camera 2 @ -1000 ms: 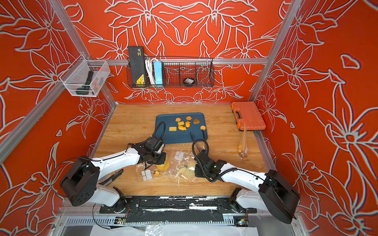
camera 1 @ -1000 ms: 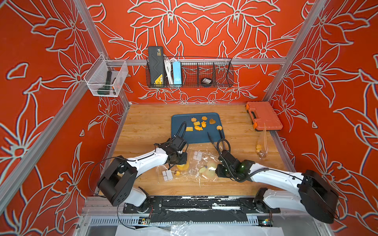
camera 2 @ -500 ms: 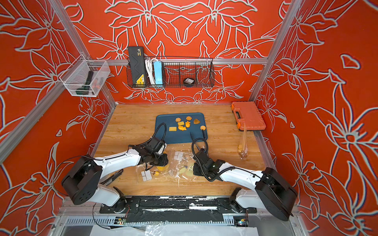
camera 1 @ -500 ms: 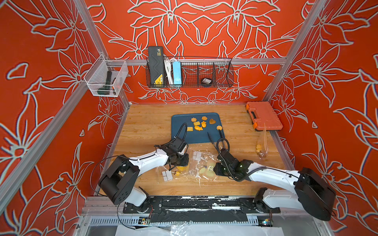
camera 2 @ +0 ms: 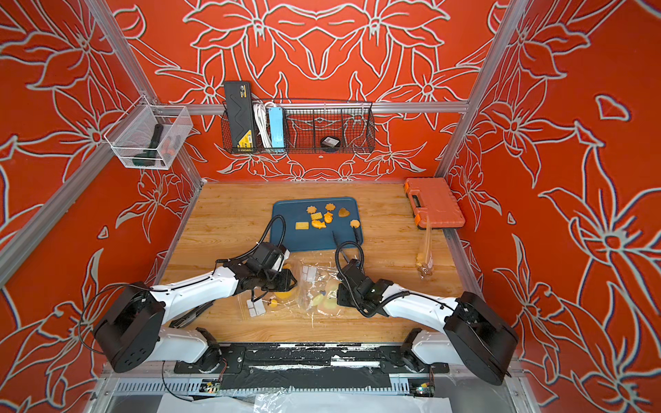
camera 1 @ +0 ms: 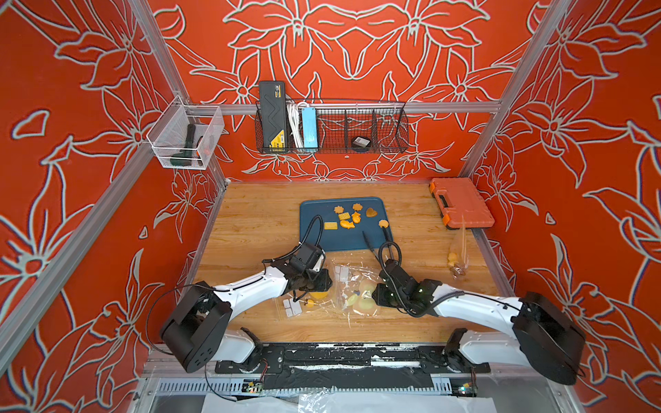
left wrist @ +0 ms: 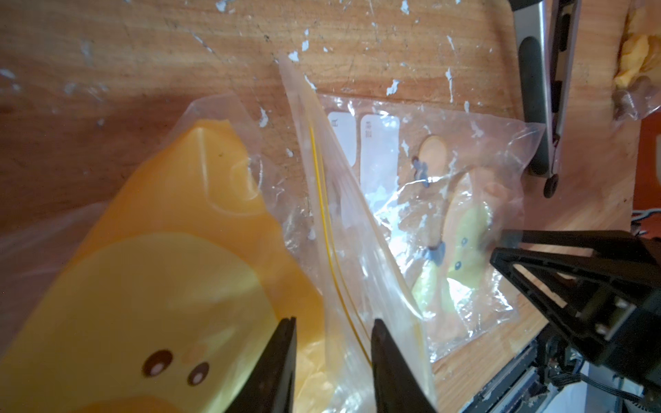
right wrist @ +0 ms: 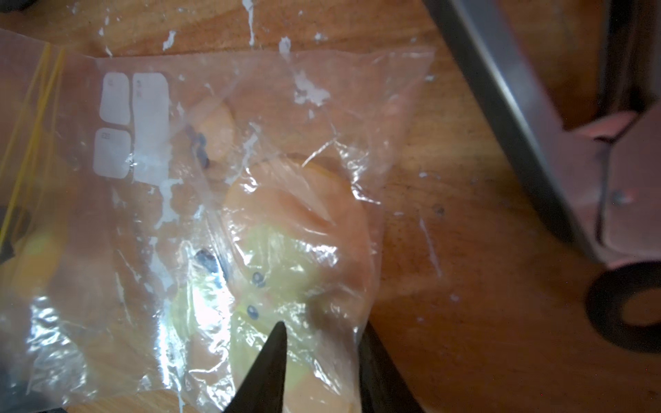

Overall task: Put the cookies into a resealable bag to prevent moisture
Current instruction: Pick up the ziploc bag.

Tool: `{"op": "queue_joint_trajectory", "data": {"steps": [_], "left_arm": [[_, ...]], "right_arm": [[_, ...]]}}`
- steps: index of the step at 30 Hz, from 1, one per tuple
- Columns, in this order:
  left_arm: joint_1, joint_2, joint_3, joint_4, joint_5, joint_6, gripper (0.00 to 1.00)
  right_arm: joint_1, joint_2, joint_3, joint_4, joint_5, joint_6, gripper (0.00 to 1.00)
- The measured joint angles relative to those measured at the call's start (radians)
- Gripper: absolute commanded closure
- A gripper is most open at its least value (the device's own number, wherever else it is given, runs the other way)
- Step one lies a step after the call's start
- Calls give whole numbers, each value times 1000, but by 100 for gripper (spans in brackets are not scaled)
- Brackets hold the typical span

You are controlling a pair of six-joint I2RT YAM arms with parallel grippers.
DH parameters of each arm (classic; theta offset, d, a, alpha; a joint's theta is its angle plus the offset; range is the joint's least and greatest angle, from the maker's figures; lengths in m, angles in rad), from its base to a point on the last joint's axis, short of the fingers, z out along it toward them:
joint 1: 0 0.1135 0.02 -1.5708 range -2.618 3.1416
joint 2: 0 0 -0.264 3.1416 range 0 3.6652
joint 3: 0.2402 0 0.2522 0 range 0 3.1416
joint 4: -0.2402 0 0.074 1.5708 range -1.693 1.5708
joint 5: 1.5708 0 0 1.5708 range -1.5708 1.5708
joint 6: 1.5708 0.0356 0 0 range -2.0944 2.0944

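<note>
Several cookies [camera 1: 346,218] [camera 2: 317,219] lie on the blue tray [camera 1: 322,240] [camera 2: 297,240]. The resealable bag [camera 1: 352,284] [camera 2: 314,286] [left wrist: 393,200] [right wrist: 286,125], clear with a pale yellow figure and white squares, lies flat on the table between my arms. My left gripper [camera 1: 326,282] [camera 2: 290,281] [left wrist: 333,321] is open, its fingers either side of the bag's raised zip edge. At the opposite end, my right gripper [camera 1: 375,295] [camera 2: 339,296] [right wrist: 322,325] is open, with the bag's bottom corner between its fingers.
A second clear bag [camera 1: 304,304] [left wrist: 171,250] with an orange-yellow figure lies under my left gripper. A third bag [camera 1: 456,257] [camera 2: 425,257] holding a few cookies stands by the orange case [camera 1: 461,203]. A wire basket [camera 1: 332,128] hangs on the back rail and a clear bin on the left rail.
My left gripper's fingers have parted from shut to open around the bag's edge. The right gripper has edged slightly toward the bag and stays as wide as before.
</note>
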Motion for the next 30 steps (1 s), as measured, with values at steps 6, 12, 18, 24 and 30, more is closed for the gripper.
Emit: {"op": "queue_joint_trajectory", "data": {"steps": [6, 12, 18, 24, 30], "left_arm": [[0, -43, -17, -4, -54, -45, 81], [14, -82, -44, -7, -83, -64, 81], [15, -78, -55, 8, -65, -67, 77], [15, -63, -59, 29, -32, -69, 69], [15, -60, -71, 66, 4, -78, 67]], "right_arm": [[0, 5, 0, 10, 0, 3, 66], [0, 6, 0, 11, 0, 4, 66], [0, 11, 0, 23, 0, 4, 66], [0, 19, 0, 39, 0, 3, 66], [0, 29, 0, 58, 0, 4, 66]]}}
